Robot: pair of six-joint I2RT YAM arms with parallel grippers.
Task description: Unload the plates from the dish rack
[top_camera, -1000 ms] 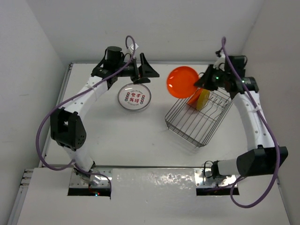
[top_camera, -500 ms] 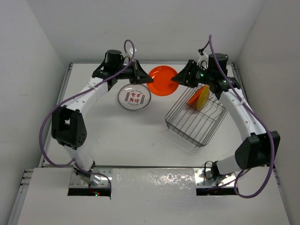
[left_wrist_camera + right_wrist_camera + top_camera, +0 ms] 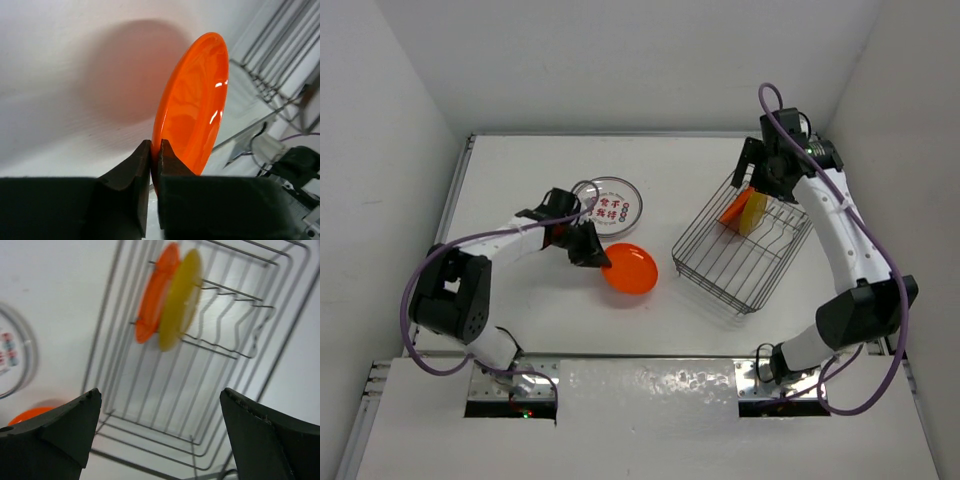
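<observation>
The left gripper (image 3: 155,147) is closed tight on the rim of an orange plate (image 3: 192,105), pinching it between both fingers and holding it tilted low over the table (image 3: 570,320). From above, this plate sits just in front of a white plate (image 3: 607,204) with red characters, which already lies flat on the table, well apart from the dish rack (image 3: 715,272). Whether the orange plate's lower edge touches the table yet cannot be told. The right gripper (image 3: 159,395) hangs over the far end of the rack with its jaws spread wide and nothing between them. Below it, a second orange plate (image 3: 156,292) and a yellow plate (image 3: 179,300) stand on edge, side by side between the upright dividers, the yellow one overlapping the orange in the wrist view. The rest of the rack looks bare. By this evidence the job is about half done: one plate is out and set down, one is out but not yet released, and two are left in the rack. What remains appears to be setting down the held plate, then lifting out the last two, which the right arm seems placed to begin.
</observation>
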